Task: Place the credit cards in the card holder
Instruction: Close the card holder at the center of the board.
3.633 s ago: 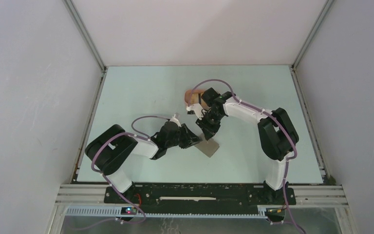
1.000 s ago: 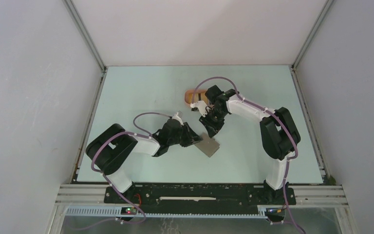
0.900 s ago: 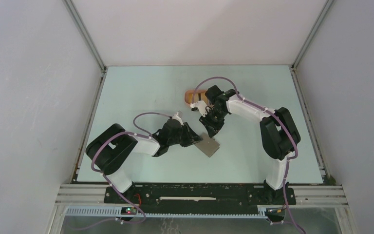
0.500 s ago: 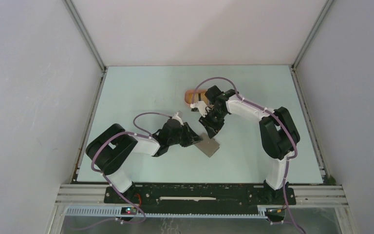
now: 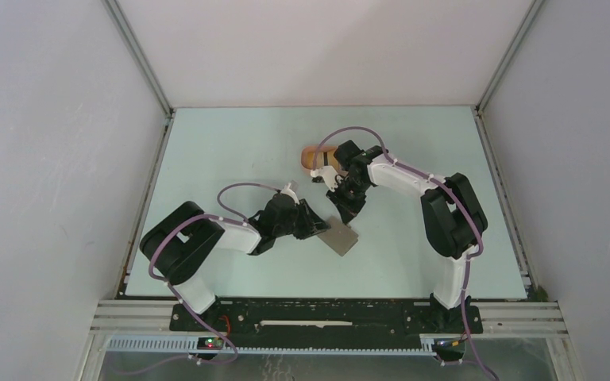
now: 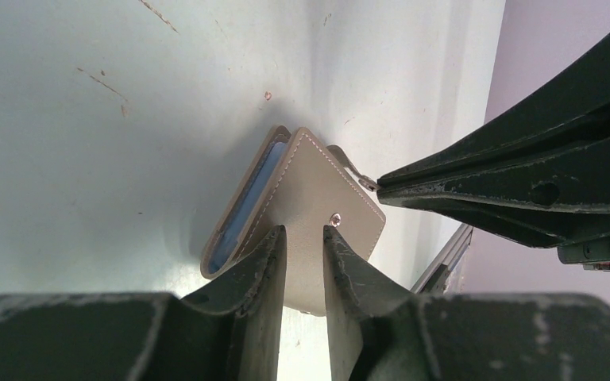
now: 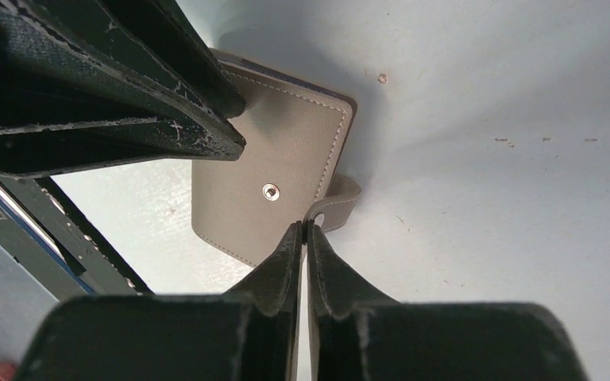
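The grey card holder (image 5: 340,238) lies folded on the table between both arms, its round snap (image 7: 270,190) facing up. A pale blue credit card (image 6: 242,210) shows inside its slightly raised side. My left gripper (image 6: 303,230) has its jaws a little apart, with the tips resting on the holder's cover (image 6: 318,186), pinching nothing. My right gripper (image 7: 303,225) is shut on the holder's small strap tab (image 7: 340,205) at its edge. In the top view the left gripper (image 5: 318,225) is left of the holder and the right gripper (image 5: 343,211) just behind it. Other credit cards are hidden.
A salmon-pink tray (image 5: 310,154) sits behind the right wrist, mostly covered by the arm; its contents cannot be made out. The left arm's fingers (image 7: 167,103) cross the upper left of the right wrist view. The enclosure's side rails border the table.
My right gripper's jaws have closed onto the strap tab. My right arm has shifted slightly in the last second, and the card holder lies where it was.
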Available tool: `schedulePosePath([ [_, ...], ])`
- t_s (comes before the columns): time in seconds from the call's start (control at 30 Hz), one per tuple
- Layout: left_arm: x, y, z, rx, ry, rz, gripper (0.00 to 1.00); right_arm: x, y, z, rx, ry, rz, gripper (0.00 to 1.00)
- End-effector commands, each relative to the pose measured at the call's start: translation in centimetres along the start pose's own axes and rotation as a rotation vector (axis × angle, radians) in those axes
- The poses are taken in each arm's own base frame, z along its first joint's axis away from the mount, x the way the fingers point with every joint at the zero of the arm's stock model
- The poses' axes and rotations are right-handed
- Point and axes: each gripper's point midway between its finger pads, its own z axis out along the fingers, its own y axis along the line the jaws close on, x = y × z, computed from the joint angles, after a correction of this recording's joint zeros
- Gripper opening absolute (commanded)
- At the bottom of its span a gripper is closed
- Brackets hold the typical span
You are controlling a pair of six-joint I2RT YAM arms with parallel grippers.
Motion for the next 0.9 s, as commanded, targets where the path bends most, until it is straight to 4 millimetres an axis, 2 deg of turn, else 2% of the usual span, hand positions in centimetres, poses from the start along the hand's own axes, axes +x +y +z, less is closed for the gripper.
schedulePosePath([
  [0.0, -0.4, -0.4, 0.5, -0.008, -0.010, 0.035, 0.29, -0.8, -0.3, -0.7, 0.006, -0.021, -0.005, 0.06],
  [0.1, -0.4, -0.4, 0.5, -0.008, -0.010, 0.037, 0.29, -1.0, -0.2, -1.0, 0.004, -0.033, -0.007, 0.00],
  [0.3, -0.4, -0.3, 0.5, -0.009, -0.009, 0.037, 0.29, -1.7, -0.2, -1.8, 0.013, -0.078, -0.014, 0.00],
  [0.5, -0.4, -0.3, 0.5, -0.009, -0.009, 0.037, 0.29, -2.3, 0.9, -2.6, -0.023, -0.125, -0.028, 0.00],
  [0.87, -0.3, -0.4, 0.6, -0.007, -0.006, 0.037, 0.28, -1.3, 2.1, -0.1, -0.100, -0.045, -0.018, 0.00],
])
